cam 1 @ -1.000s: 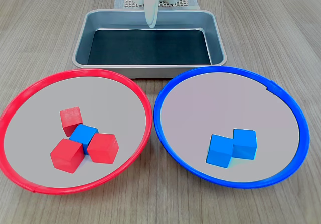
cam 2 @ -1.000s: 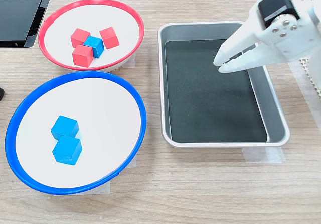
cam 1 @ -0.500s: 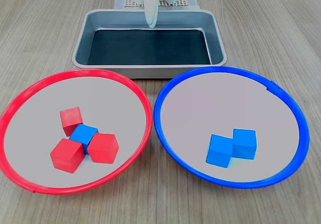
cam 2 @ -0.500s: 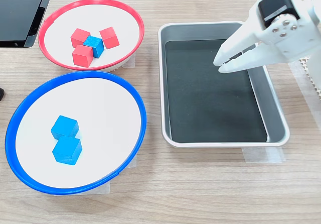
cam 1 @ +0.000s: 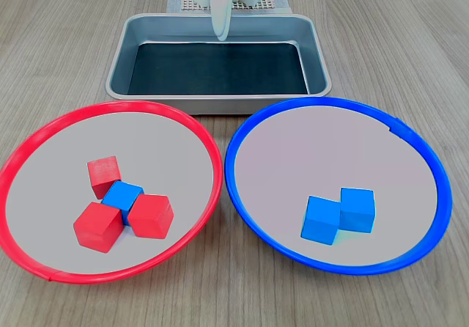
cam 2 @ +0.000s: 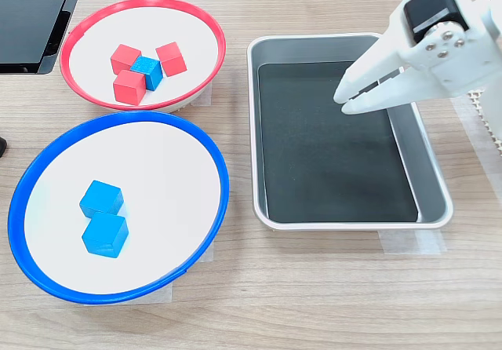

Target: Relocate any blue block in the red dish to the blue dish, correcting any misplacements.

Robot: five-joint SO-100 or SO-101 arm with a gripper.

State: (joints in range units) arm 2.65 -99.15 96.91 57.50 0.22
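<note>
One blue block [cam 1: 122, 195] [cam 2: 147, 72] lies in the red dish [cam 1: 110, 107] [cam 2: 141, 3], wedged between three red cubes [cam 1: 151, 215] that touch it. The blue dish [cam 1: 337, 101] [cam 2: 118, 115] holds two more blue cubes [cam 1: 321, 219] [cam 2: 101, 199] side by side. My white gripper [cam 2: 345, 103] [cam 1: 220, 34] hangs over the metal tray, far from both dishes. Its fingers are together with nothing between them.
A rectangular metal tray [cam 1: 220, 105] [cam 2: 353, 223] with a dark bottom stands behind the dishes in the first exterior view. A black flat object [cam 2: 31, 20] lies at the second exterior view's upper left. The arm's base sits beyond the tray.
</note>
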